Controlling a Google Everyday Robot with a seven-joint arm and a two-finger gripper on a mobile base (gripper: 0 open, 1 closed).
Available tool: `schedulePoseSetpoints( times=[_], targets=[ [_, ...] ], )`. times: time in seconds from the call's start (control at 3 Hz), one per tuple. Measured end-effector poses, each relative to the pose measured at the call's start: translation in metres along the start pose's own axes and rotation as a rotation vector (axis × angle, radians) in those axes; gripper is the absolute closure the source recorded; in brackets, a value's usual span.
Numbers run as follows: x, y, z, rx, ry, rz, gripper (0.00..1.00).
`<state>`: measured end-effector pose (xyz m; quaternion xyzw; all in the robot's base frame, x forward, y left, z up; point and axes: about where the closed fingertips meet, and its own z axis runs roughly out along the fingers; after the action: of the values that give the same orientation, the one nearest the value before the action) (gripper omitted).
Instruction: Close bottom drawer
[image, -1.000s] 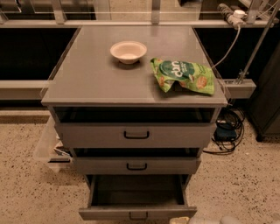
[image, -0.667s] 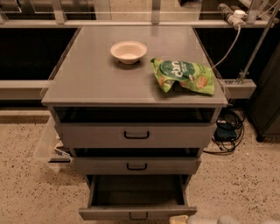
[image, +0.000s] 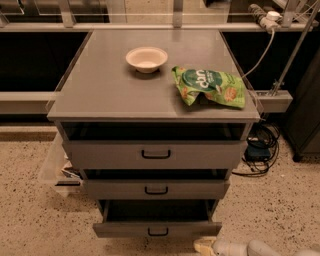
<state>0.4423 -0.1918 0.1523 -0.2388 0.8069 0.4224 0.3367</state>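
A pale bowl (image: 146, 58) sits left of centre on the grey cabinet's surface (image: 100, 95). Below, near the floor, the bottom drawer (image: 156, 229) stands pulled out, its black handle (image: 158, 232) facing forward. A green snack bag (image: 212, 86) lies on the surface's right side. The tool (image: 207, 245) is low beside the drawer's right front corner; I cannot tell whether it is spread or pressed together.

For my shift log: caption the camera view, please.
Bottom drawer open; gripper low beside its front corner; bowl and green snack bag on cabinet top.
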Motion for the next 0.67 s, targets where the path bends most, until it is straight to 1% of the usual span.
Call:
schedulePoseSetpoints(
  times=[0.33, 0.67],
  targets=[
    [-0.015, -0.012, 0.004, 0.072, -0.009, -0.055, 1.0],
    [-0.045, -0.033, 0.014, 0.2, -0.03, -0.147, 1.0]
  ],
)
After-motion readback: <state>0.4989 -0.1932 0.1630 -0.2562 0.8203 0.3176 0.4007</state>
